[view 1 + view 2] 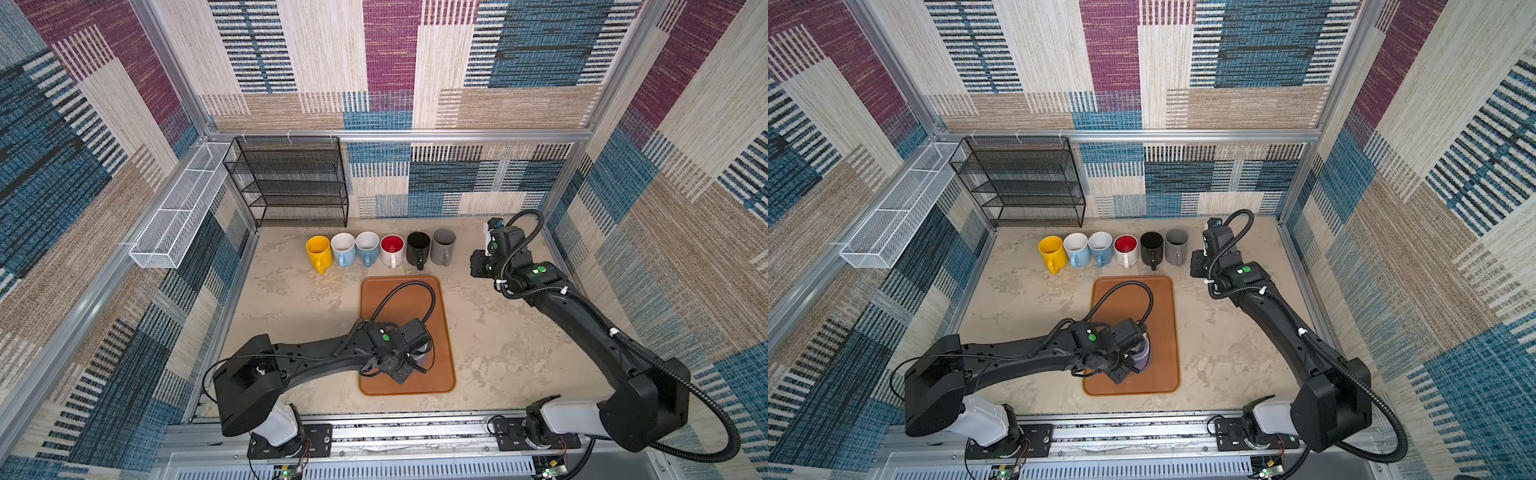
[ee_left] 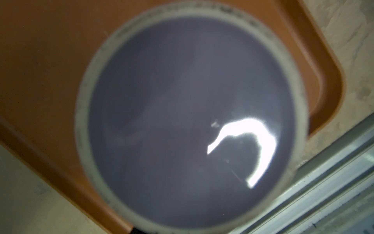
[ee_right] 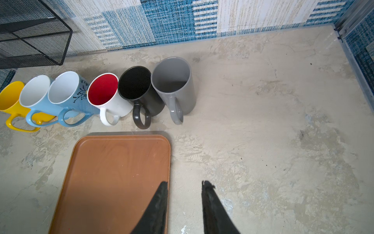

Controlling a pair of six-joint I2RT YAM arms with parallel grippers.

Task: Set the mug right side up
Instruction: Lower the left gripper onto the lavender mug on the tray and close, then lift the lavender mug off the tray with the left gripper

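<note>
7 mugs (image 1: pixel 392 249), 1 tray (image 1: pixel 399 299), 1 rack (image 1: pixel 291 183)

mug (image 2: pixel 190 121): glossy glaze (bright glare) | tray (image 3: pixel 113 172): smooth, plain | table (image 3: pixel 263 141): matt, mottled | rack (image 1: pixel 291 183): metal mesh

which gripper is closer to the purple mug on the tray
Left. The left gripper is right over the purple mug; the right gripper hangs at the back near the grey mug.

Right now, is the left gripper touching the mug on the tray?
Cannot tell: left wrist view shows only the mug base, no fingers; in both top views the left gripper hides them.
</note>
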